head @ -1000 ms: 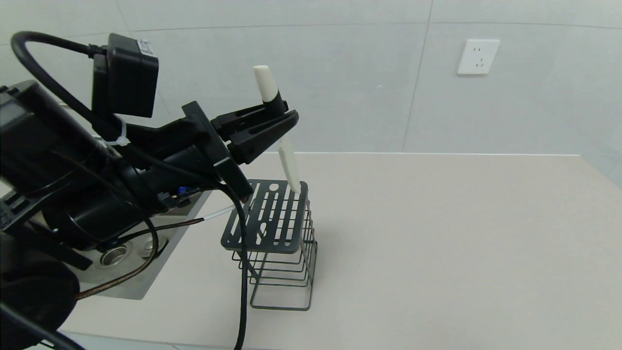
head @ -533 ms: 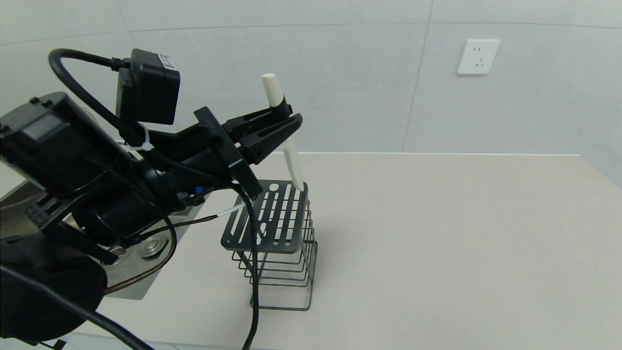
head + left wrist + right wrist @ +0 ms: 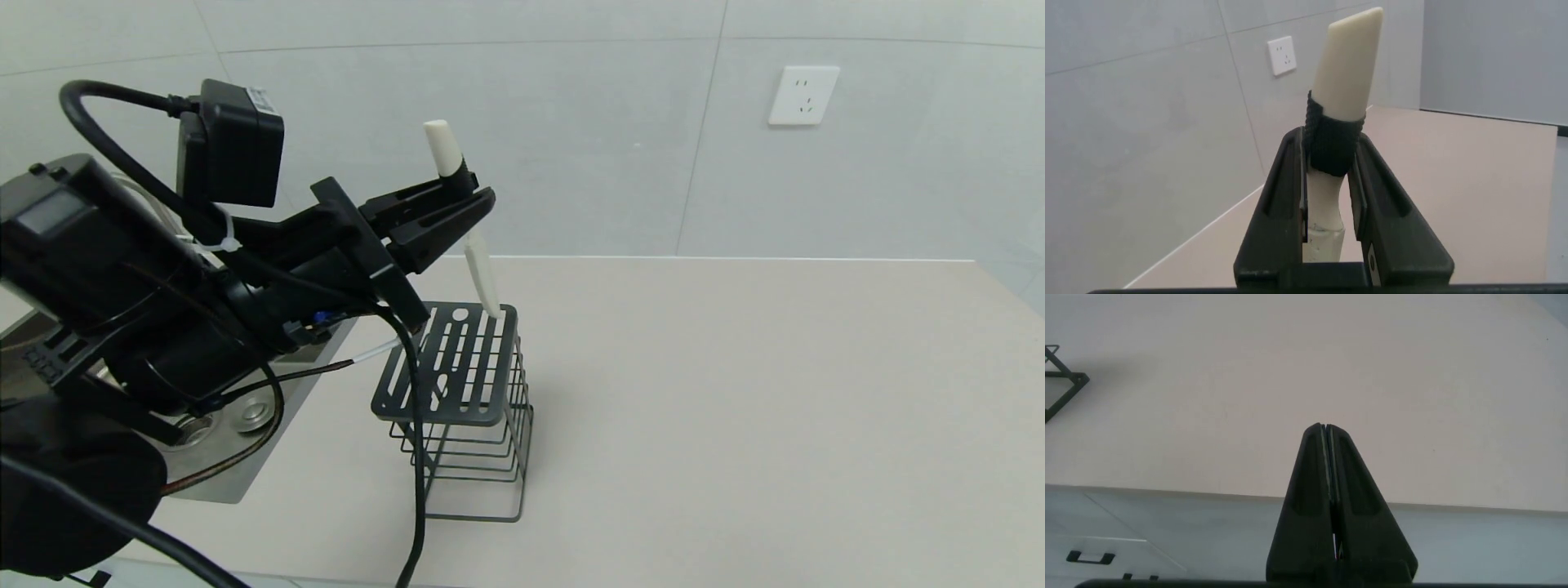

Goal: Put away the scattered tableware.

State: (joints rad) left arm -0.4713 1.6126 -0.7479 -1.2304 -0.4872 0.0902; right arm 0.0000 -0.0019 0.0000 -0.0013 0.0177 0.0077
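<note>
My left gripper is shut on a white knife with a black collar, held nearly upright with the handle end on top. Its blade tip hangs just over the back edge of the slotted top of a dark wire rack on the beige counter. In the left wrist view the left gripper clamps the black collar, and the knife's handle sticks out past the fingers. In the right wrist view my right gripper is shut with nothing in it, above bare counter near the front edge.
A steel sink is set into the counter to the left of the rack. A white wall socket is on the tiled back wall. The counter to the right of the rack is bare. One corner of the rack shows in the right wrist view.
The left arm swung a little to the right with the knife and then came back left. The blade tip stays over the rack's back edge.
</note>
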